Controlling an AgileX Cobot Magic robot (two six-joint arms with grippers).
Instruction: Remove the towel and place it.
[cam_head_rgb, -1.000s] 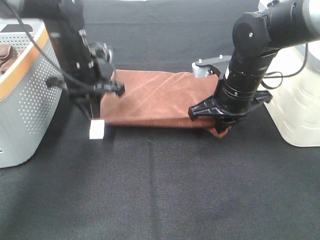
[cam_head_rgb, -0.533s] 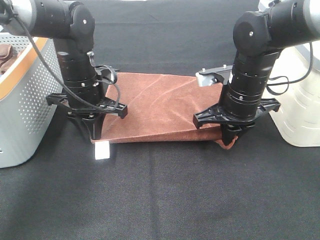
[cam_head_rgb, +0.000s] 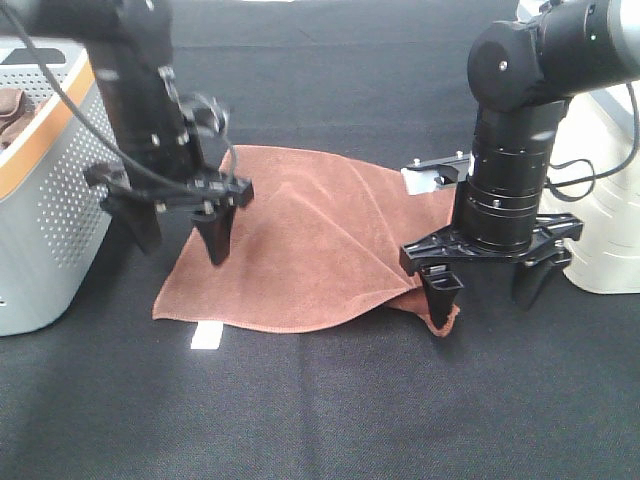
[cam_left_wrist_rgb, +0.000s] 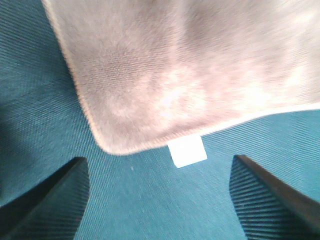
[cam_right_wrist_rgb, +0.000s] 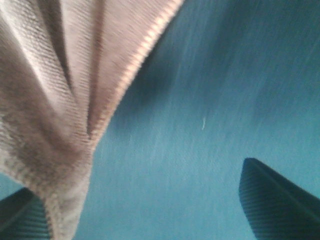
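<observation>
Reddish-brown square microfibre towel lies spread on the black cloth-covered table, white tag at its 7 o'clock corner. Left gripper hangs spread apart above that corner; right gripper gapes wide, holding nothing, at 4 o'clock.

We see a black cloth tabletop filling the scene, its weave plain and dark; in the wrist views it reads as a teal, finely ribbed surface. At the left edge of the high view stands a grey perforated basket with an orange band along its rim; a bunched brown cloth lies inside it, only partly in view. At the right edge we find a pale cream container with faint ribs on its side wall, cut off by the frame; it rests on the same tabletop, well apart from the basket.
</observation>
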